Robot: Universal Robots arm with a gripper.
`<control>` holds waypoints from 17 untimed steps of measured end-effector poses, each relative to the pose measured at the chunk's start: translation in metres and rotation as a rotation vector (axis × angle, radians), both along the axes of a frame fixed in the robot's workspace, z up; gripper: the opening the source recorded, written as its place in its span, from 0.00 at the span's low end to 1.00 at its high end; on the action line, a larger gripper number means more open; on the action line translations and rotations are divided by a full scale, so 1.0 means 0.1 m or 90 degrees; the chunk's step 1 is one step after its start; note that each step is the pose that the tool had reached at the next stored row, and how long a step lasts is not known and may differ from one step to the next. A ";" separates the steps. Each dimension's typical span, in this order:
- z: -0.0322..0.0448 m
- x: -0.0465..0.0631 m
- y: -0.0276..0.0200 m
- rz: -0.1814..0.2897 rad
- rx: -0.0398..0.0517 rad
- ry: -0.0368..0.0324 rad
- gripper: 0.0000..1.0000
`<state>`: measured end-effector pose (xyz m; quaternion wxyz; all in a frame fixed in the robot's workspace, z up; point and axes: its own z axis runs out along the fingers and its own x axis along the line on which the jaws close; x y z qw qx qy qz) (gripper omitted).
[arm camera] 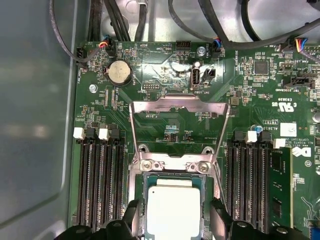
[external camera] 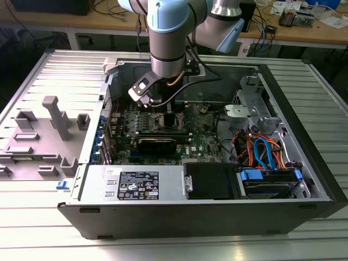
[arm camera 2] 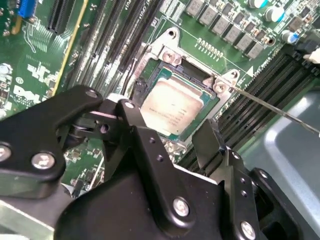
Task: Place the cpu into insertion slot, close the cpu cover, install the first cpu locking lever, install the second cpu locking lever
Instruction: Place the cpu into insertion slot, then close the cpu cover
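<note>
Arm: reaches down from the far side into the open computer case. It hangs over the motherboard, toward the exterior view's left.
Gripper: spread wide and holding nothing. Its two black fingers stand one on each side of the cpu, with a narrow gap to the chip on both sides.
Cpu: lies flat in the insertion slot with its silvery-grey top up and uncovered. In the second wrist view it sits level inside the socket's metal rim.
Cpu cover: swung up and back from the socket, hinged at the edge with the two screws. Green board shows through its cut-out middle, so the cover is not yet closed.
Locking lever: a thin metal rod that runs out from a corner of the socket and over the memory slots. It is raised, not latched.
Memory slots: long black rows on both sides of the socket. A green memory stick stands in one of them.
Coin battery: on the board beyond the open cover, well apart from the fingers.
</note>
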<state>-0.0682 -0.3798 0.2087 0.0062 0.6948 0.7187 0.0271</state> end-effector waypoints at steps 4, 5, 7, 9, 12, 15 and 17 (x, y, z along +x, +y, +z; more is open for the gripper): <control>0.071 0.01 0.000 0.000 0.0000 0.0031 0.40; 0.098 0.01 0.000 0.000 0.0000 0.0043 0.40; 0.138 0.01 0.000 0.000 0.0000 0.0061 0.22; 0.145 0.02 0.000 0.000 0.0001 0.0071 0.11; 0.146 0.02 0.000 0.000 -0.0001 0.0073 0.11; 0.146 0.02 0.000 0.000 -0.0005 0.0073 0.11; 0.146 0.02 0.000 0.000 -0.0004 0.0073 0.11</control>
